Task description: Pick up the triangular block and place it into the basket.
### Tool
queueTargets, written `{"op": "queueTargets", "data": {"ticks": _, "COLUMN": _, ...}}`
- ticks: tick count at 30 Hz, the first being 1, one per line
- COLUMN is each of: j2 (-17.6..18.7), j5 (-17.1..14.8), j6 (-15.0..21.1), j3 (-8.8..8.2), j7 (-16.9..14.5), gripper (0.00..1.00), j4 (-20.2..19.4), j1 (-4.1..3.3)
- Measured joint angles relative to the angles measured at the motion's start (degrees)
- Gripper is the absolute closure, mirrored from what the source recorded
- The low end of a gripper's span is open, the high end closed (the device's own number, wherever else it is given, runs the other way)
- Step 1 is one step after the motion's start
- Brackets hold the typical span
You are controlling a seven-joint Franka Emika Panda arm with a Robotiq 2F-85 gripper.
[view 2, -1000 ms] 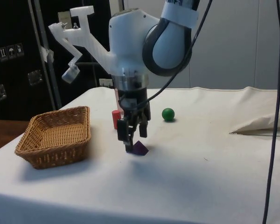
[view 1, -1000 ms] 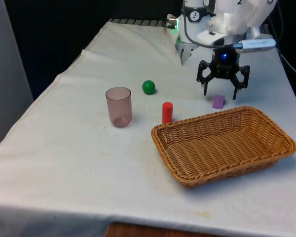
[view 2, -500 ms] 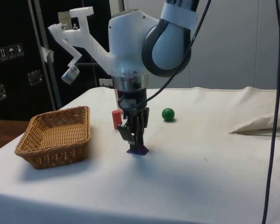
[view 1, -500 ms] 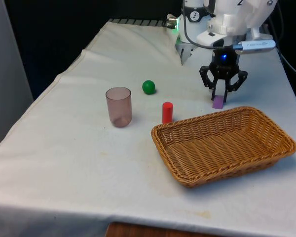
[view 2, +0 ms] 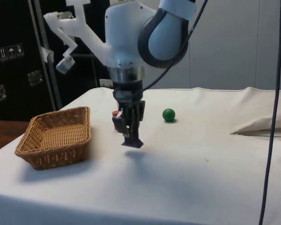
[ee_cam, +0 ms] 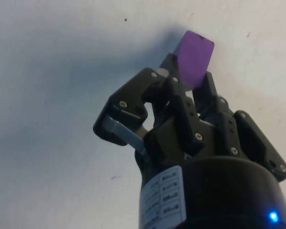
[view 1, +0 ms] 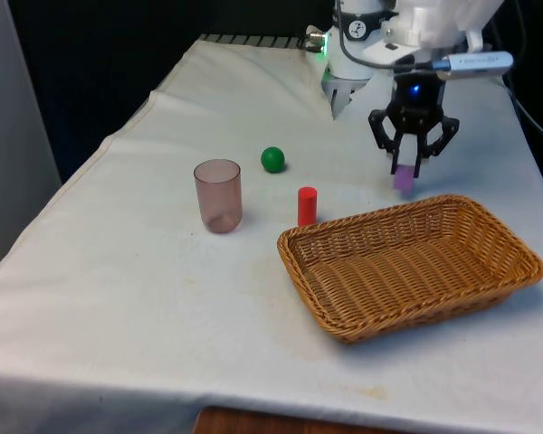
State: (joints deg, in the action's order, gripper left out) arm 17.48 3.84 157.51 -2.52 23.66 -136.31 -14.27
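Grasp completed, transfer pending. The purple triangular block (view 1: 404,180) is clamped between the two fingers of the black gripper (view 1: 407,169) and hangs clear of the white cloth (view 1: 145,298); in the side view the block (view 2: 132,142) casts a shadow on the cloth beneath it, which confirms that it is off the table. The wrist view shows the block (ee_cam: 194,58) pinched at the fingertips (ee_cam: 174,71), most of its purple face projecting beyond them. The picking half of the task is judged done. What remains is the carry over the rim of the wicker basket (view 1: 416,210), which holds nothing, and the release inside it.

The arm reaches in from above with the gripper pointing straight down at the table. In the front view the block sits just beyond the basket's far rim, towards the front view's right; in the side view the basket (view 2: 56,136) lies near the gripper (view 2: 131,136), on the side away from the green ball (view 2: 168,114). A red cylinder (view 1: 307,205) and a translucent brown cup (view 1: 218,195) stand apart from the path and are untouched.
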Motion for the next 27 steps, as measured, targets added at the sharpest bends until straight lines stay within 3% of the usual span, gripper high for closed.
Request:
{"op": "queueTargets", "data": {"ticks": 6, "j2": -2.23, "j5": 0.0, "j6": -2.35, "j3": -0.06, "j7": 0.0, "gripper": 0.67, "j4": 0.4, "j1": 0.0}}
{"op": "queueTargets", "data": {"ticks": 16, "j2": -4.93, "j5": 0.0, "j6": -8.59, "j3": -0.29, "j7": 0.23, "gripper": 0.67, "j4": 4.24, "j1": 0.0}}
{"op": "queueTargets", "data": {"ticks": 27, "j2": -4.41, "j5": 0.0, "j6": -13.81, "j3": -0.46, "j7": 0.23, "gripper": 0.67, "j4": 10.66, "j1": 0.06}}
